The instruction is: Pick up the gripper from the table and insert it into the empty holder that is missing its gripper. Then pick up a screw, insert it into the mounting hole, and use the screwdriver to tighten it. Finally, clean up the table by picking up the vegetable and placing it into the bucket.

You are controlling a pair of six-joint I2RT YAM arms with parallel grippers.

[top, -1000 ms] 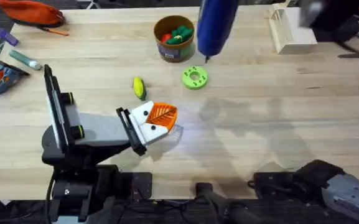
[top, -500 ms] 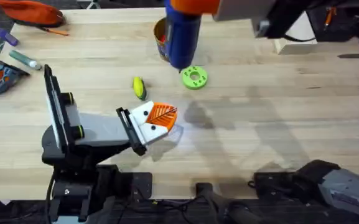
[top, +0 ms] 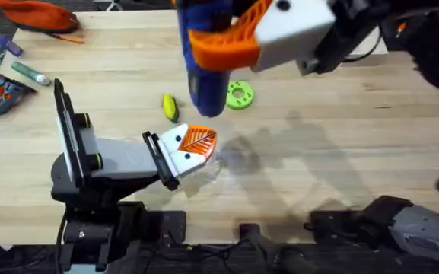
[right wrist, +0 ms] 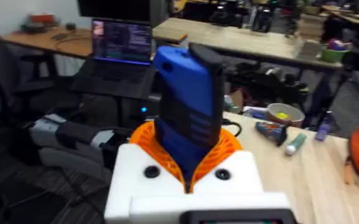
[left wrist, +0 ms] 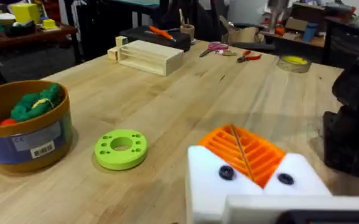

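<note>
Open table lies right of the holder (top: pixel 187 147); vegetable (top: pixel 170 106) and green disc (top: pixel 238 95) stand just beyond it.

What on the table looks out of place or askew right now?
Nothing looks spilled or damaged. The vegetable lies loose on the bare table beside the green ring-shaped disc, not in the bucket. The right tool holds the screwdriver upright between its orange pads.
</note>
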